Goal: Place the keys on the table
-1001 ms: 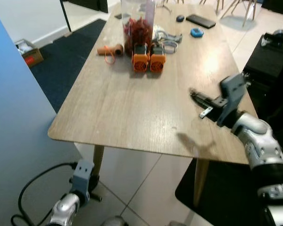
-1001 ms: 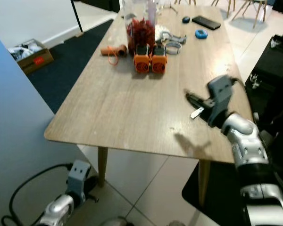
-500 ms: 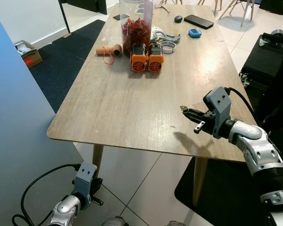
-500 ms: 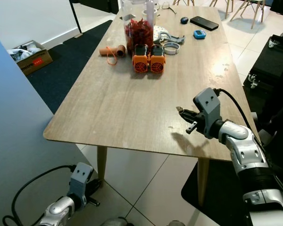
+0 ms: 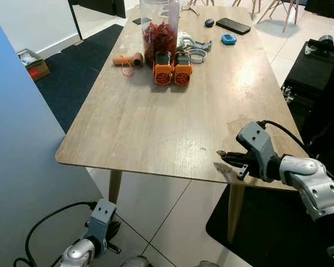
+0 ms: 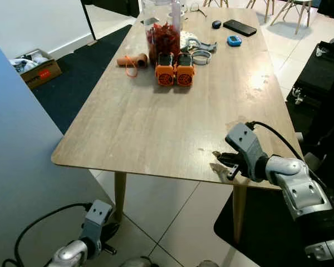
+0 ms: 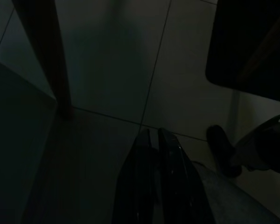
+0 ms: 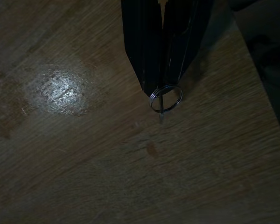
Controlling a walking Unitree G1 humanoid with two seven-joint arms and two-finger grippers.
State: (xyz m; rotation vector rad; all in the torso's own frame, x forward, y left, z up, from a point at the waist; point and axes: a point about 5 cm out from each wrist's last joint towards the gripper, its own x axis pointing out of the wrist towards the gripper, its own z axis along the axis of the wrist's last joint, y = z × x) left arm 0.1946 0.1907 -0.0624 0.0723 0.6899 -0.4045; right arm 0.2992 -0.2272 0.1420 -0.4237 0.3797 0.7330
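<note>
We find both eye views bright, evenly lit and sharp, with soft glare on the wooden table (image 5: 156, 122) toward one o'clock. The left wrist view is very dark, its floor tiles (image 7: 112, 70) barely legible. The right wrist view is dim, with one glare patch on the wood.

R arm reaches in from lower right of frame, forearm bent inward, right gripper (image 5: 223, 155) low at mid-right, fingers (image 8: 151, 51) pressed together, pinching. L arm hangs at lower left; left gripper (image 7: 151, 140) fingers together, pointing down.
</note>
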